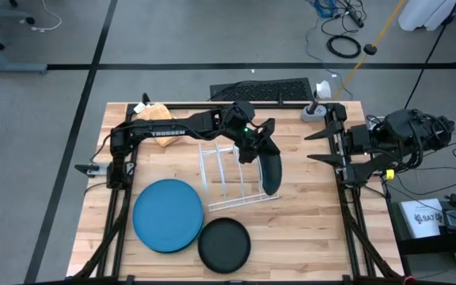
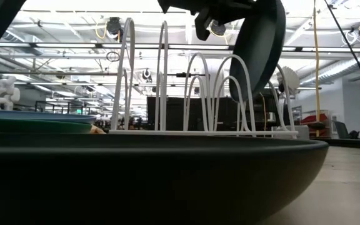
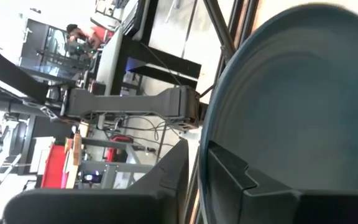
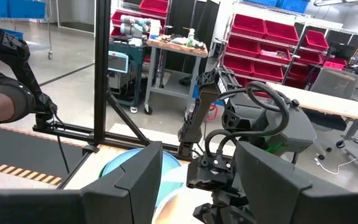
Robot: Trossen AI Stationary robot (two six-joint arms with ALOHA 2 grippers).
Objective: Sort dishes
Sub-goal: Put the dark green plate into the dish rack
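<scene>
My left gripper is shut on the dark teal plate, which stands on edge over the right end of the white wire rack. In the low view the plate hangs tilted, its lower edge level with the rack's hoops. The bright blue plate lies flat at the front left on the green plate. The black plate lies flat at the front edge. My right gripper is open and empty at the table's right side. My left gripper pinches the teal plate's rim between its two fingers, one finger on the hollow face and the other behind the plate. The fingers come from above, slanting down. The plate hangs on edge below them; whether its lower edge touches the rack, I cannot tell.
A tan ridged block lies at the far left under the left arm. A black textured thing lies beyond the far edge, and a small grey stand sits at the far edge. Bare wood lies to the right of the rack.
</scene>
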